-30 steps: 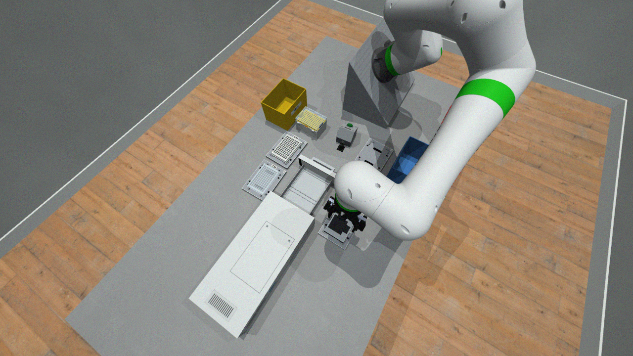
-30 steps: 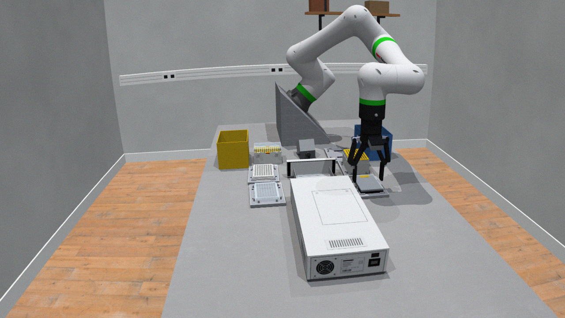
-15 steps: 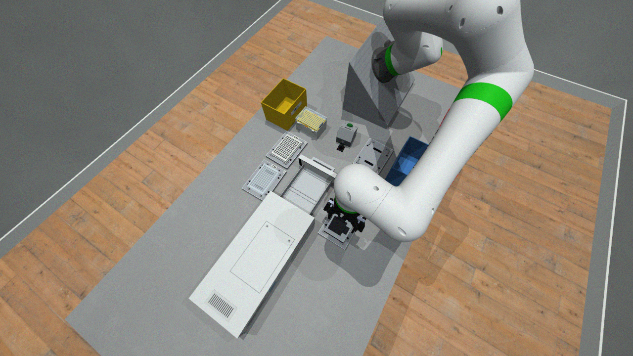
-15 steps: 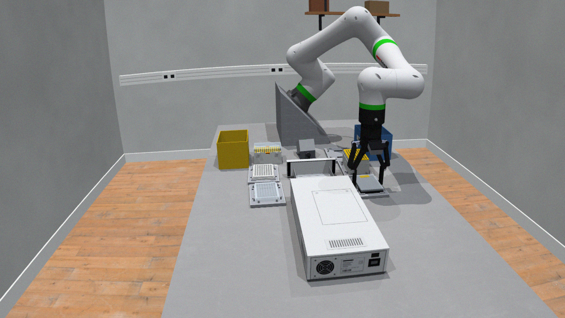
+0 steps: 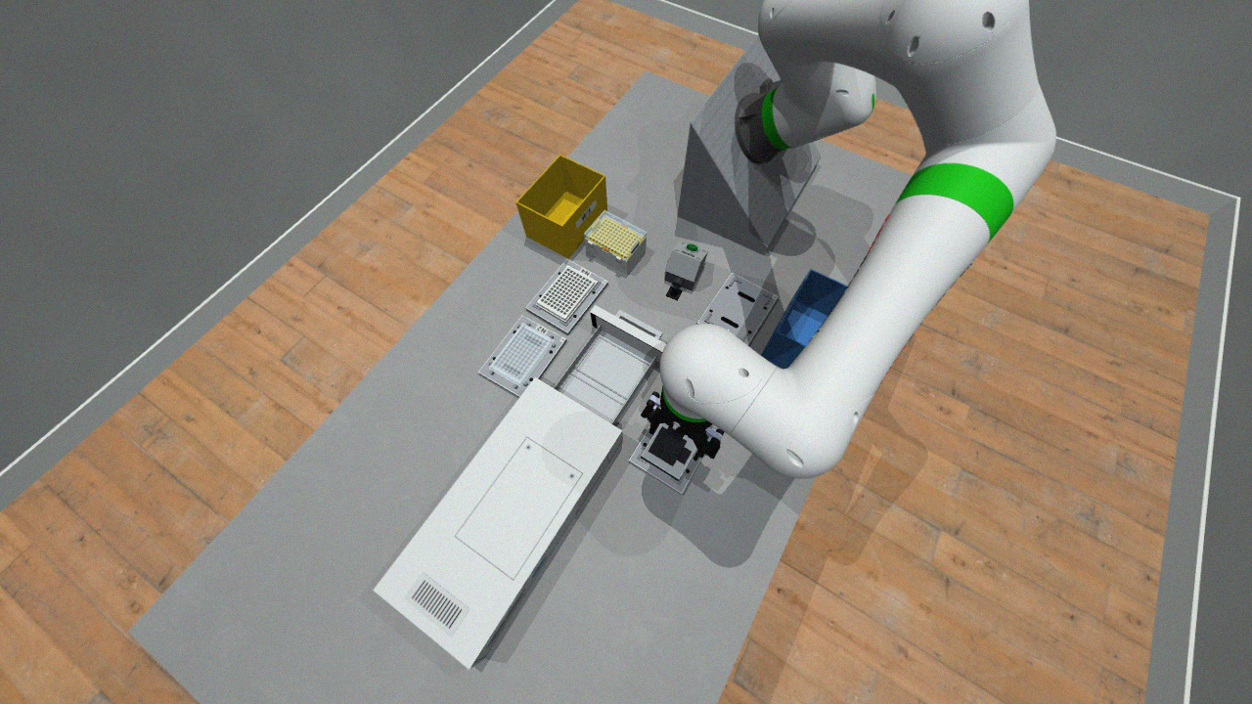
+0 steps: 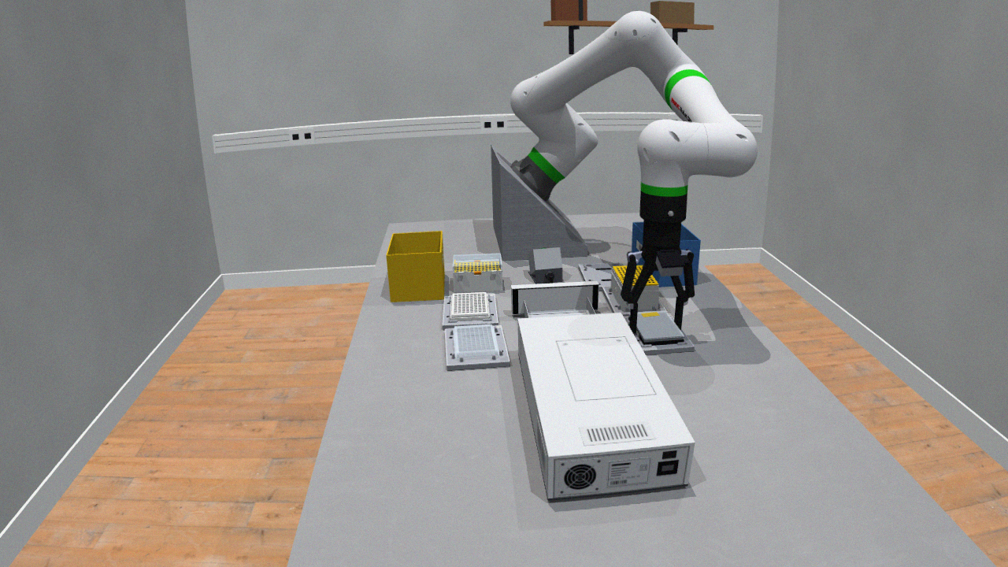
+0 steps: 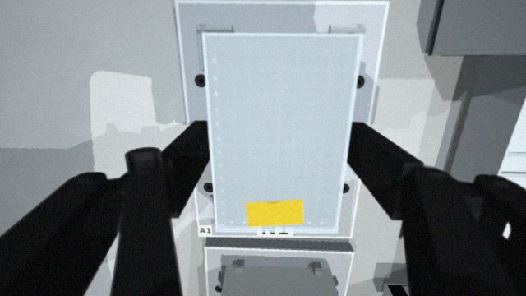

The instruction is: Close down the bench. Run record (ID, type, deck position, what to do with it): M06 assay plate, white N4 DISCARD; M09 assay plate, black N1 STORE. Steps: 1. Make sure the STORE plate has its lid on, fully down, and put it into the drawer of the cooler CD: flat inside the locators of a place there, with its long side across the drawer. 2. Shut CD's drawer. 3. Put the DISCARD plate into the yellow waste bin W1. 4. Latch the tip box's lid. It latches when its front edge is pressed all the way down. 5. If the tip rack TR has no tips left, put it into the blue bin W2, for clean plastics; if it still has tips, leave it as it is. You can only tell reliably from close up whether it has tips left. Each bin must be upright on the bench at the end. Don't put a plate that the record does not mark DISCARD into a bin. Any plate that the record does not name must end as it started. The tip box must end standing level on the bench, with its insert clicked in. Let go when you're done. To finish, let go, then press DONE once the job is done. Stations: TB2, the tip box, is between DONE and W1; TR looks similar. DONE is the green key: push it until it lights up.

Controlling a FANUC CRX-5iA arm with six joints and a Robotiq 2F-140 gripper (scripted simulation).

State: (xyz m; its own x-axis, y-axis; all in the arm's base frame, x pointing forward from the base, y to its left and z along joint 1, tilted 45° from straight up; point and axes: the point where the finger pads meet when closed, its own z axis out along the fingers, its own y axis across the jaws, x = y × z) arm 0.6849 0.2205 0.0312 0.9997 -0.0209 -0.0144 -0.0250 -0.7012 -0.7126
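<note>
From above: two bins, yellow bin (image 5: 560, 206) and blue bin (image 5: 803, 318), beside the open cooler drawer (image 5: 606, 365).

From the side: the arm points straight down over the lidded plate (image 6: 661, 327).

At the wrist: gripper (image 7: 279, 158) fingers apart, straddling the plate's long sides, holding nothing.

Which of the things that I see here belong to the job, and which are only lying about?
Job:
- lidded black plate, between the open fingers
- cooler and its open drawer
- white plate
- yellow bin, blue bin
- tip box, tip rack
- green key

Lying about:
- clear-lidded plate, to be left alone
- brown boxes on the wall shelf
</note>
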